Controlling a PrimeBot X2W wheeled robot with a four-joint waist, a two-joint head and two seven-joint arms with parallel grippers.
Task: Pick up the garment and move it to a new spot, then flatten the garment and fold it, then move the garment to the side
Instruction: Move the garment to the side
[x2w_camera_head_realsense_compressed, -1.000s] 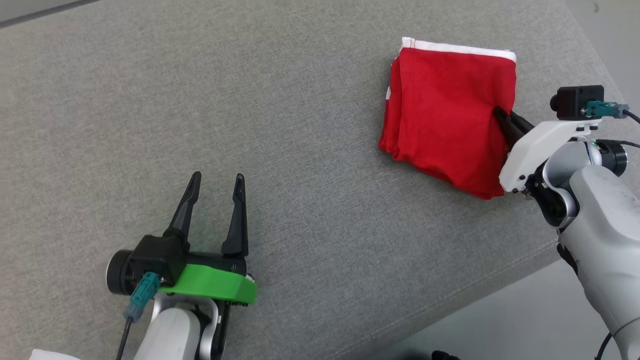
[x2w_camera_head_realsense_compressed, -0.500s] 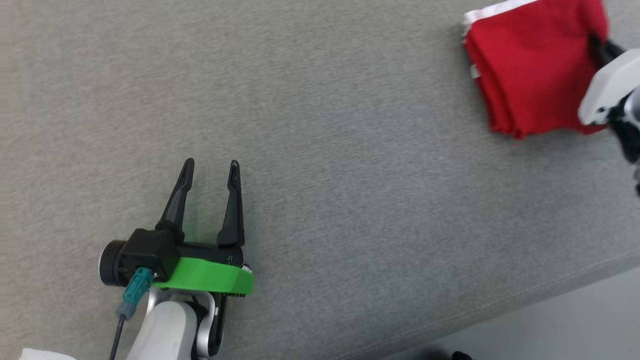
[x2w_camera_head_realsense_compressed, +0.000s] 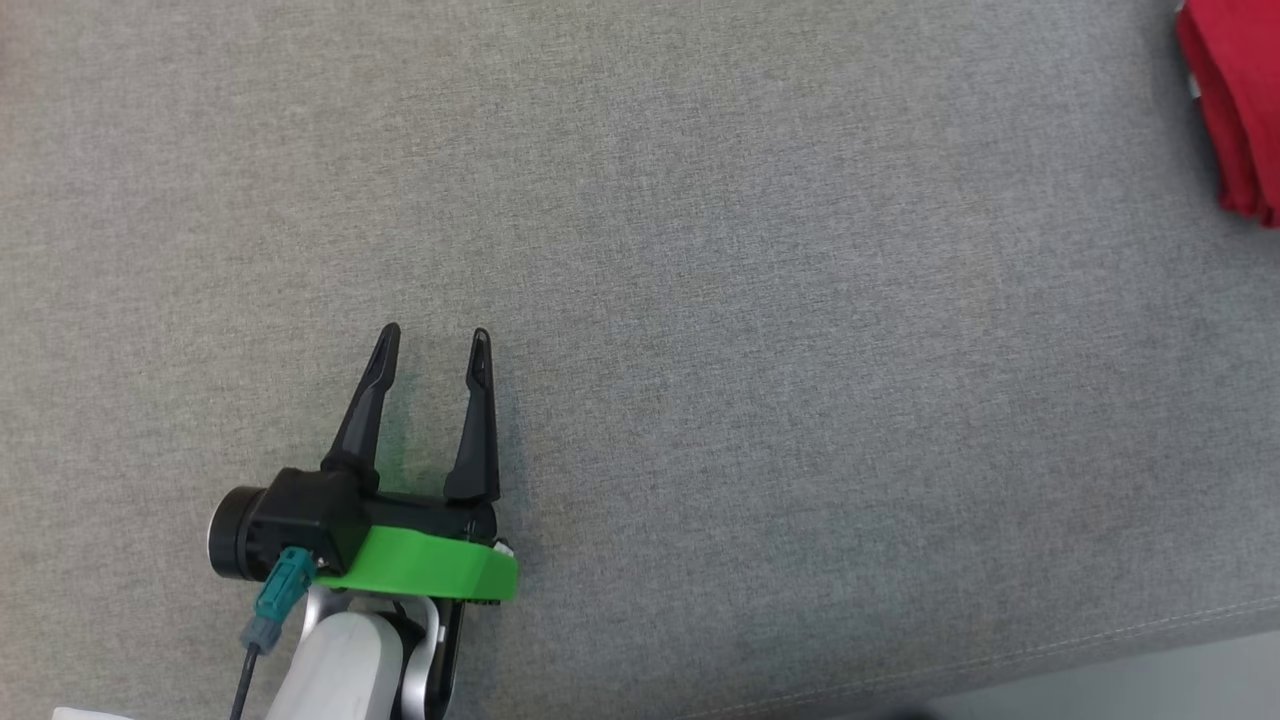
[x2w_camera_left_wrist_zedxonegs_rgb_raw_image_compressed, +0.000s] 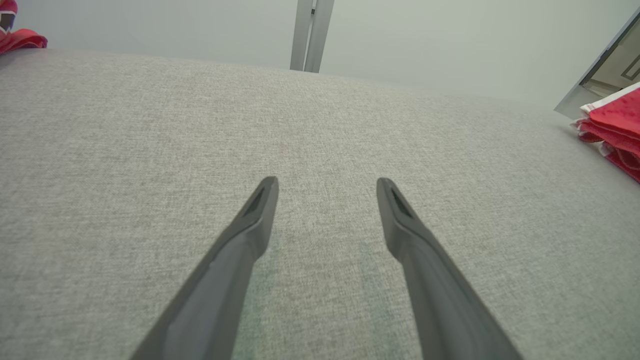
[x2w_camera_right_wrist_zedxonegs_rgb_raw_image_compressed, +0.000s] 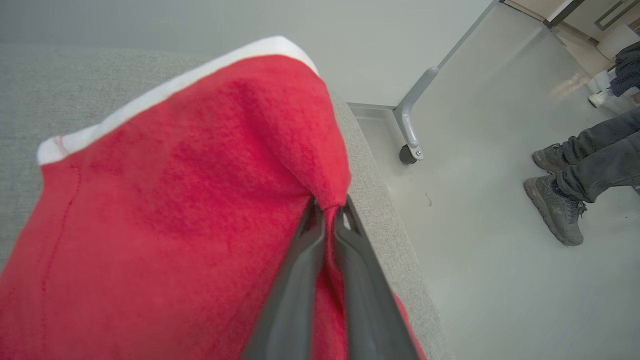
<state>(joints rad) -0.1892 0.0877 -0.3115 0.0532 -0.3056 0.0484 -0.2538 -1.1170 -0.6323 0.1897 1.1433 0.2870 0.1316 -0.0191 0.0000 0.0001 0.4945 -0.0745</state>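
Left pincer gapes wide, fingers forward — right pincer clamps the garment.

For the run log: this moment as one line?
stage: move garment aside | right gripper: shut on garment at table edge | left gripper: open, empty, above table

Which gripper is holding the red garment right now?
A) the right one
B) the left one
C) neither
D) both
A: in the right wrist view the right gripper is pinched shut on a fold of the red garment, while the left gripper stands open over the bare grey cushion.
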